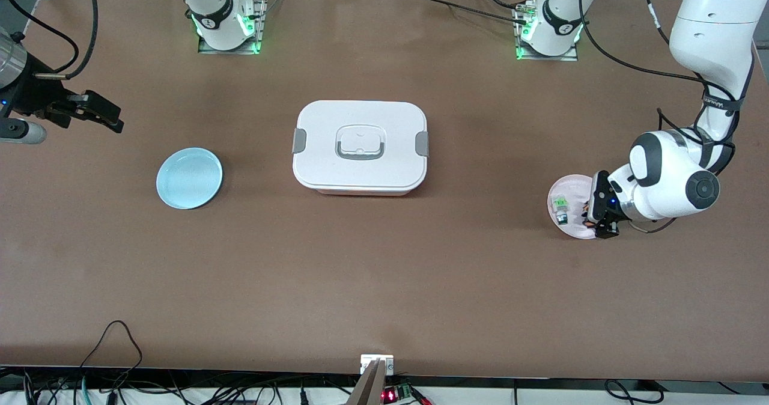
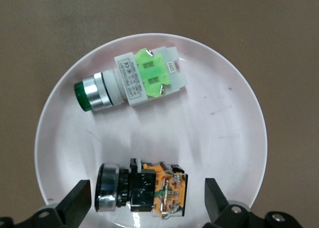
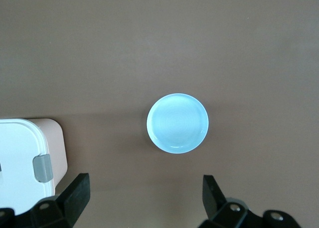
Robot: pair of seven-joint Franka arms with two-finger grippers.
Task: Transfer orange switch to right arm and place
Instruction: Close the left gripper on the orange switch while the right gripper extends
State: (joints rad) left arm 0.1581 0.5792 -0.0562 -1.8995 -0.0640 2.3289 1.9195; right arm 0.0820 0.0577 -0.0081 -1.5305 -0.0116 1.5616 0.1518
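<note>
The orange switch (image 2: pixel 142 193), black with a silver ring and an orange block end, lies on its side on a pale pink plate (image 2: pixel 224 118) near the left arm's end of the table. My left gripper (image 2: pixel 145 199) is low over that plate (image 1: pixel 568 187). It is open, one finger on each side of the switch, and neither finger touches it. In the front view the left gripper (image 1: pixel 595 216) hides most of the switch. My right gripper (image 1: pixel 99 115) is open and empty, held in the air over the right arm's end of the table; it also shows in the right wrist view (image 3: pixel 144 188).
A green-and-white part (image 2: pixel 134 81) lies on the same pink plate beside the switch; it also shows in the front view (image 1: pixel 560 207). A light blue plate (image 1: pixel 189 178) sits toward the right arm's end of the table. A white lidded box (image 1: pixel 360 146) stands mid-table.
</note>
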